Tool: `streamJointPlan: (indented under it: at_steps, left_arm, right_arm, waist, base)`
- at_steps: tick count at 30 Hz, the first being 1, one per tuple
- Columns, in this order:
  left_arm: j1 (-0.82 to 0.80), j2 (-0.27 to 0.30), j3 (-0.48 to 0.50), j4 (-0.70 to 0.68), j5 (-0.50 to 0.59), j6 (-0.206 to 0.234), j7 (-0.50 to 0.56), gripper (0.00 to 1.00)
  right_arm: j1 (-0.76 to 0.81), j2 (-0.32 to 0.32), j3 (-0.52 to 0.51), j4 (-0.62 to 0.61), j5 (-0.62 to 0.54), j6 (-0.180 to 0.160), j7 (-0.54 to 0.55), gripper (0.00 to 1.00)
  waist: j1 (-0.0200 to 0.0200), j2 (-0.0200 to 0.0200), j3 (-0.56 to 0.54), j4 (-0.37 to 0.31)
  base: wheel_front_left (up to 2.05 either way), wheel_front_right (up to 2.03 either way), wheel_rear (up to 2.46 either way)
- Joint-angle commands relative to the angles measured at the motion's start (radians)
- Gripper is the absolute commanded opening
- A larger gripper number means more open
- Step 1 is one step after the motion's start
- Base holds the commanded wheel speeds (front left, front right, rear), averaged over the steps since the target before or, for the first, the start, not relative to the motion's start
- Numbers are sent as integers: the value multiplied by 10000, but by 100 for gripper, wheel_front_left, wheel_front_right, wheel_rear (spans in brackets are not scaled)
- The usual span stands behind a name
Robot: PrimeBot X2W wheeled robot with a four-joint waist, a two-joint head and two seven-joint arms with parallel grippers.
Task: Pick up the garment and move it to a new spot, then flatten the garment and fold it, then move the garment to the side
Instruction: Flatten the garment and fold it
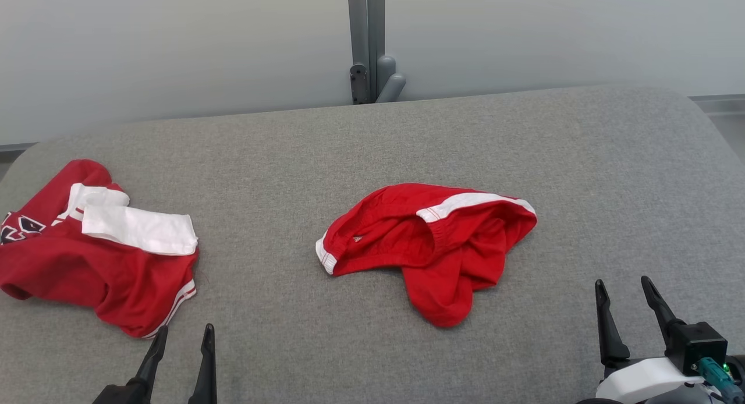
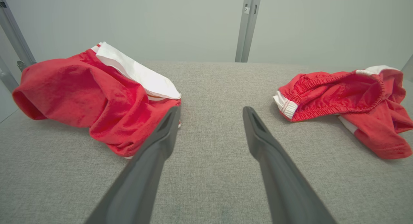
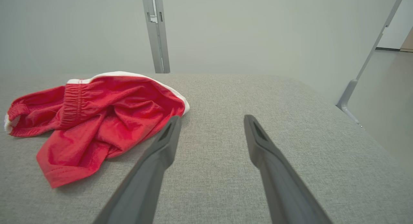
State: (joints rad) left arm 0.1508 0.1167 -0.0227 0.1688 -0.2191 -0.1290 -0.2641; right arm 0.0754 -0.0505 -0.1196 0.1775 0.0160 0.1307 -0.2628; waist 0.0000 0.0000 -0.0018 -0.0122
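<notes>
Left gripper (image 1: 185, 328), right gripper (image 1: 621, 282) spread, empty; grey fabric table (image 1: 372, 142), red shorts (image 1: 430, 241) mid-surface; pale wall (image 1: 174, 43) behind.

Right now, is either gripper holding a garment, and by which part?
Nothing is held. The left gripper and right gripper are both open and empty; the crumpled red shorts with white trim lie free.

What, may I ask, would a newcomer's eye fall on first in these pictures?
The red shorts with white trim lie crumpled near the middle of the grey table. A red and white jersey is bunched at its left end. The left gripper and right gripper show at the head view's lower corners, both open and empty.
</notes>
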Motion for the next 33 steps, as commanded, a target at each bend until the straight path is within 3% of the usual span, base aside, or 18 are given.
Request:
streamJointPlan:
  at_steps: [1, 14, 18, 26, 32, 33]
  left_arm:
    - [-128, 83, 11, -13, -48, -23, -6, 100]
    - [-191, -19, 20, -94, -62, -23, -6, 100]
    - [-599, -239, -30, -94, -514, -24, -6, 100]
    - [-2296, -438, -2220, 395, -1649, -13, 139, 100]
    - [-3815, -607, -3220, 980, -3424, 12, 2129, 100]
    - [-4051, -616, -3281, 1163, -3593, 191, 2475, 100]
  right_arm:
    - [32, -16, 11, -11, 66, 1, -29, 100]
    - [-60, -10, 100, 36, 58, 1, -29, 100]
    - [-266, -10, 316, 37, 25, 1, -29, 100]
    - [-618, -13, 727, 84, 202, -1, -29, 100]
    - [-706, -7, 894, 77, 564, -1, -29, 100]
    - [-737, -8, 895, 80, 624, -1, -29, 100]
  waist:
    - [0, 0, 1, -1]
    - [0, 0, 26, -118]
    - [0, 0, 163, -418]
    - [0, 0, 298, -1601]
    - [0, 0, 756, -2391]
    - [0, 0, 825, -2514]
  base:
    - [0, 0, 0]
    - [0, 0, 0]
    - [0, 0, 0]
    - [0, 0, 0]
    - [0, 0, 0]
    - [0, 0, 0]
